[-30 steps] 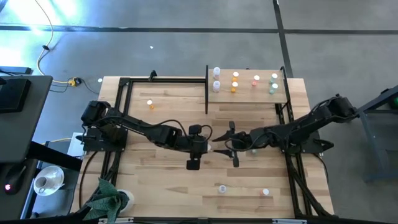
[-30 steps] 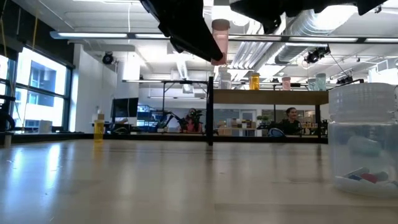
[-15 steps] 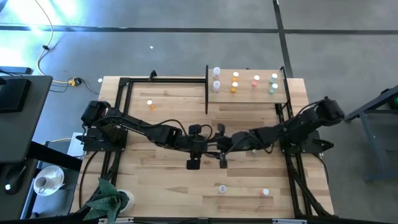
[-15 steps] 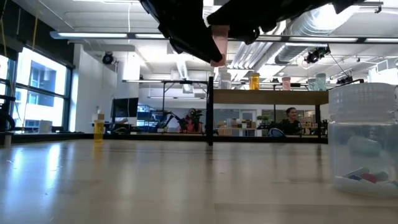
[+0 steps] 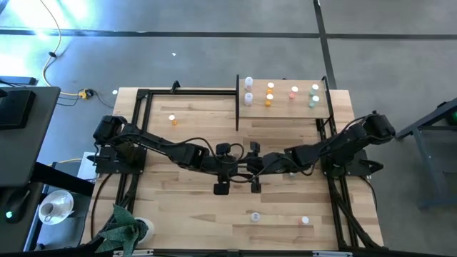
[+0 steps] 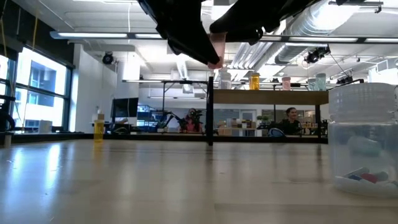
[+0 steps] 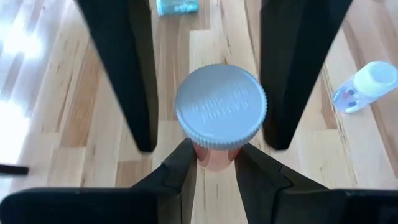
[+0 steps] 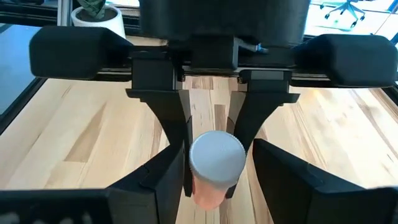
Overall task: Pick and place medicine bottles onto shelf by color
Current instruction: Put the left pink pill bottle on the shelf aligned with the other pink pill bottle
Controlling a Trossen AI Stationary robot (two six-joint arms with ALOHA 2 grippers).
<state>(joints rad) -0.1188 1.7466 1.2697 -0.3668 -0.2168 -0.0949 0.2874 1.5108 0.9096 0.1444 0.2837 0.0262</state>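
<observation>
A small pink medicine bottle (image 7: 214,158) with a white cap (image 7: 221,106) hangs in the air over the middle of the table. My left gripper (image 5: 239,169) is shut on it. My right gripper (image 5: 255,168) has come at it from the table's right and stands open, one finger (image 8: 163,177) on each side of the cap (image 8: 216,155). The pale shelf (image 5: 285,108) at the far right carries white (image 5: 248,91), orange (image 5: 270,94), pink (image 5: 293,93) and green (image 5: 314,96) bottles standing upright in columns. My left gripper pinches the bottle's pink body (image 7: 213,163) just under the cap between its two fingertips (image 7: 180,168). The fingers slant down from the table's left. The bottle is lifted clear of the table, cap up. Whether my right gripper touches the cap, I cannot tell.
Loose bottles lie on the table: an orange one (image 5: 172,120) at the far left, and two near the front edge (image 5: 255,215) (image 5: 305,220). The one at the front shows large in the low view (image 6: 364,146). Black posts (image 5: 237,103) edge the shelf. A green potted plant stands at the near left corner.
My right gripper has gone toward the table's left, up to the left gripper, and has tipped closer to level. Its fingers now stand around the bottle's cap. The left gripper and the bottle have stayed in place.
</observation>
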